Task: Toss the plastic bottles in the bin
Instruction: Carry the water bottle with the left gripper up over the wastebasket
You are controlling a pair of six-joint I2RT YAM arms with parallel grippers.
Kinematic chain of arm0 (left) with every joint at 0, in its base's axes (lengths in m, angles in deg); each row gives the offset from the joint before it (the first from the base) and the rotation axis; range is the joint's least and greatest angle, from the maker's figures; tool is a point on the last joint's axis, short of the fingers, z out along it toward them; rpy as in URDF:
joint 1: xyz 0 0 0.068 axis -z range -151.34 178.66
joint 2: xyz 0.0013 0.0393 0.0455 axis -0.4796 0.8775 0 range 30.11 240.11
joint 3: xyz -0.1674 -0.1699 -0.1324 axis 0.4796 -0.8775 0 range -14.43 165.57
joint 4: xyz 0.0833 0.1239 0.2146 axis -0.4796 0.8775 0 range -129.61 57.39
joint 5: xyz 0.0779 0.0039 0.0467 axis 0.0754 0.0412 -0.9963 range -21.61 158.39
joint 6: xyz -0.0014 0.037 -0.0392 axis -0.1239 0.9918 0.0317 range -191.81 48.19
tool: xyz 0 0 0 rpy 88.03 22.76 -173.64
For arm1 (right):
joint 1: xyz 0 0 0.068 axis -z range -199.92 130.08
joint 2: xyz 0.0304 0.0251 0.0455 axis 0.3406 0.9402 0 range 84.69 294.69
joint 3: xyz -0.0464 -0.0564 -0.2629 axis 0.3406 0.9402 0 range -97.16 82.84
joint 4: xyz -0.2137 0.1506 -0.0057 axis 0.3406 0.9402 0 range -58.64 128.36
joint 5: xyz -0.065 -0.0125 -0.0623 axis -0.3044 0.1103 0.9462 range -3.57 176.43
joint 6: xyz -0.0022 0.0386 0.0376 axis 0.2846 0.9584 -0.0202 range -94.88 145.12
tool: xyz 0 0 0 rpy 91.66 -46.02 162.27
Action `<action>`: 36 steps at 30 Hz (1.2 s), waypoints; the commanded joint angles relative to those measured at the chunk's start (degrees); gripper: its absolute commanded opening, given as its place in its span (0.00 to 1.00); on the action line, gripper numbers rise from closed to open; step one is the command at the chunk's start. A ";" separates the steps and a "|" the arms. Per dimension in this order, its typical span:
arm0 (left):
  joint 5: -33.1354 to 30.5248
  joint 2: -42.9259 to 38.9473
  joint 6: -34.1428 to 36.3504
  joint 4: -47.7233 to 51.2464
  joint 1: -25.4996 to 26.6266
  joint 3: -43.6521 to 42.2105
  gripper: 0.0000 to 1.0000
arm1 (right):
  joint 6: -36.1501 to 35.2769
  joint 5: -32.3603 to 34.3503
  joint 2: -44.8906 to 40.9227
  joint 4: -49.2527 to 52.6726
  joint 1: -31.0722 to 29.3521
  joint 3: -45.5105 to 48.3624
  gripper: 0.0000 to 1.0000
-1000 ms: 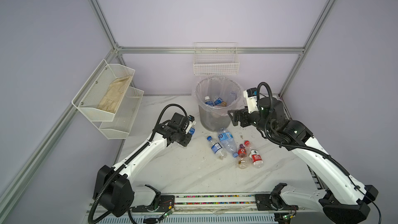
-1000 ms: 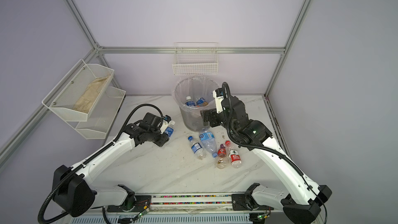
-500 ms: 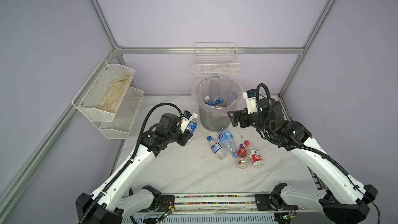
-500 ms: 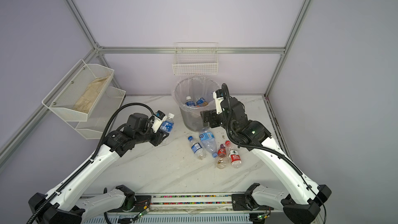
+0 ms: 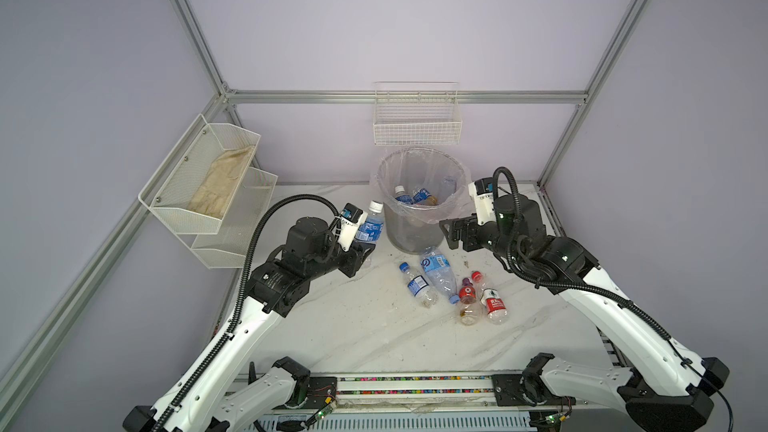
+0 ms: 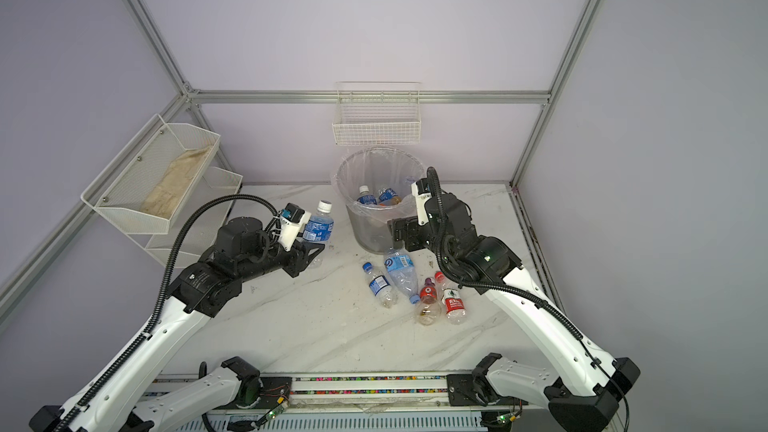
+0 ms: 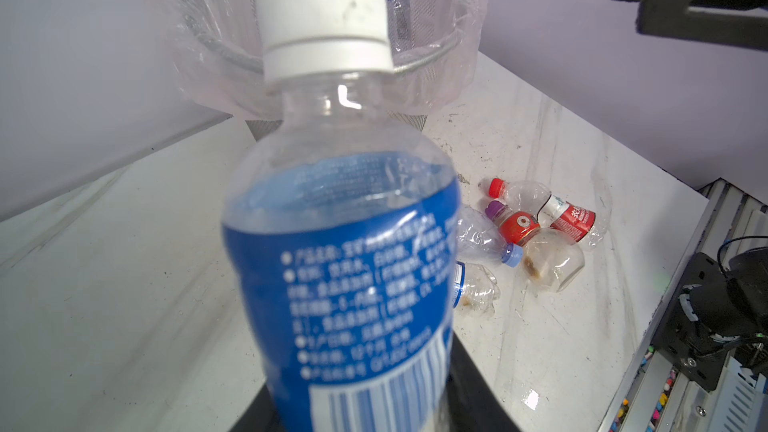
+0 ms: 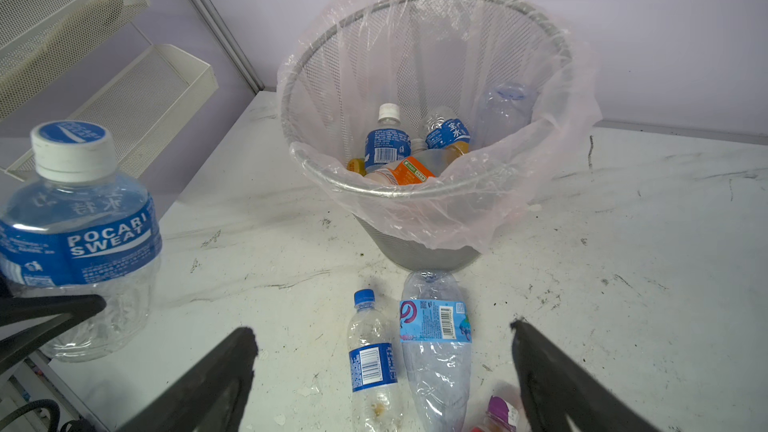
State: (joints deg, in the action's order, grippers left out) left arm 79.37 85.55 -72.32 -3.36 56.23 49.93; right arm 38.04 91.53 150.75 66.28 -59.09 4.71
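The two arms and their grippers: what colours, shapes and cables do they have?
The left arm and right arm have white shells and black joints; a black ribbed cable runs along each. The left gripper and right gripper have black tapering fingers, with a white camera housing behind. A small green light shows on the right arm.

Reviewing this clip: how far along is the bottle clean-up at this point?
Done: several bottles lie inside the bin. In hand: the left claw grips a blue-labelled bottle upright beside the bin, not yet over its rim. Left: four loose bottles lie on the table in front of the bin; the open, empty right claw hovers above them.
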 commanded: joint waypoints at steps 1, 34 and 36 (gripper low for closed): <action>1.58 -1.77 -2.16 -4.04 0.46 6.70 0.33 | 0.65 0.51 -1.49 -0.91 -0.11 0.33 0.97; -2.07 -11.23 -5.99 -23.38 0.52 5.16 0.33 | 1.18 0.81 -1.89 -1.54 -0.11 1.35 0.97; -2.78 -11.15 -6.09 -24.63 0.55 5.17 0.33 | 1.31 1.04 -2.15 -1.52 -0.11 1.42 0.97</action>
State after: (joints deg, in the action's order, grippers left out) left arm 78.24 74.60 -76.83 -22.96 56.56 50.85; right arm 38.70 91.58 149.83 65.78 -59.09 5.63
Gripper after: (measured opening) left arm 0.393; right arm 0.974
